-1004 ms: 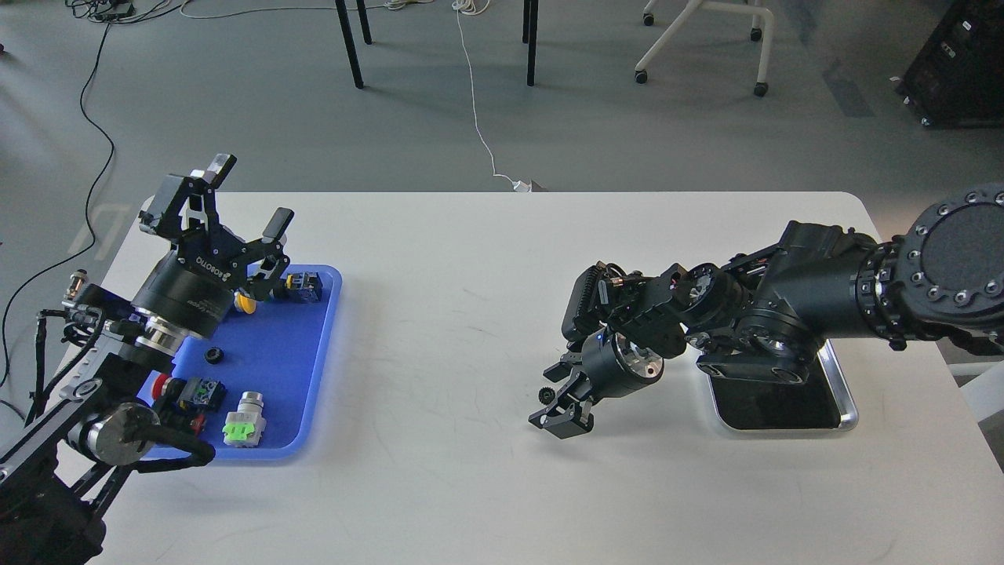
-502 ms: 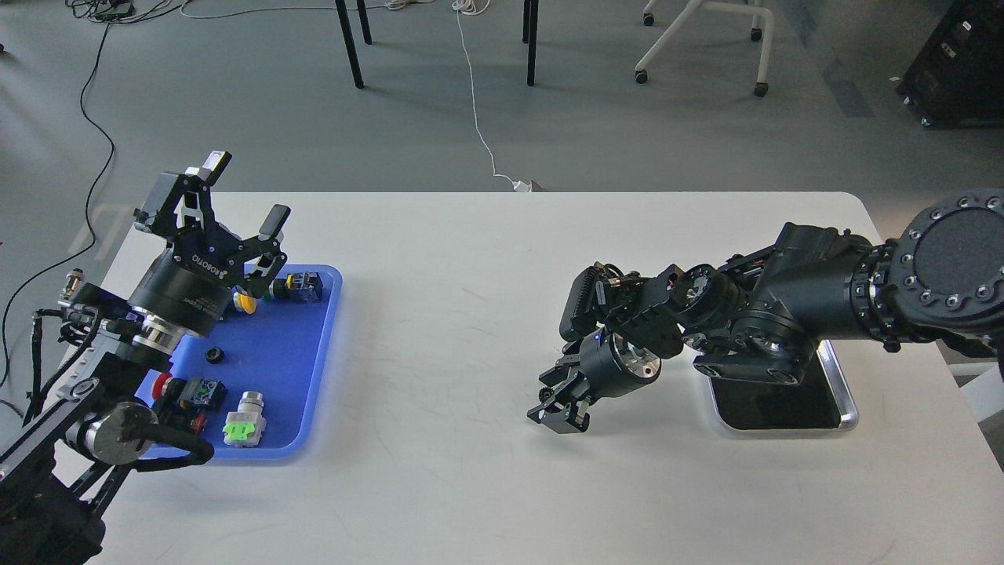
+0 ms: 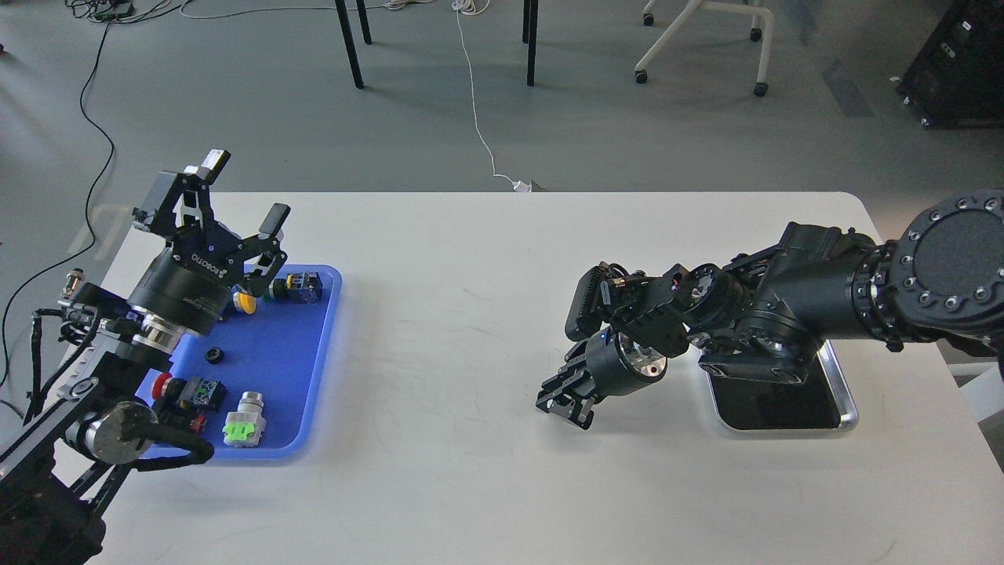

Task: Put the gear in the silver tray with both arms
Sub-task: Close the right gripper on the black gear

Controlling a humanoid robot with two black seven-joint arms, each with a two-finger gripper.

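Observation:
My right gripper hangs low over the middle of the white table, left of the silver tray. Its fingers look drawn together, and the small black gear that showed at its tips is hidden behind them. The silver tray is shiny with a dark bottom, and my right forearm covers its far part. My left gripper is open and empty, raised over the far left corner of the blue tray.
The blue tray holds a small black ring, a yellow-capped part, a black switch block, a red-button unit and a grey and green part. Chair legs and cables lie on the floor beyond the table.
My right gripper has closed its fingers further, so the gear at its fingertips no longer shows. My left gripper has stayed where it was.

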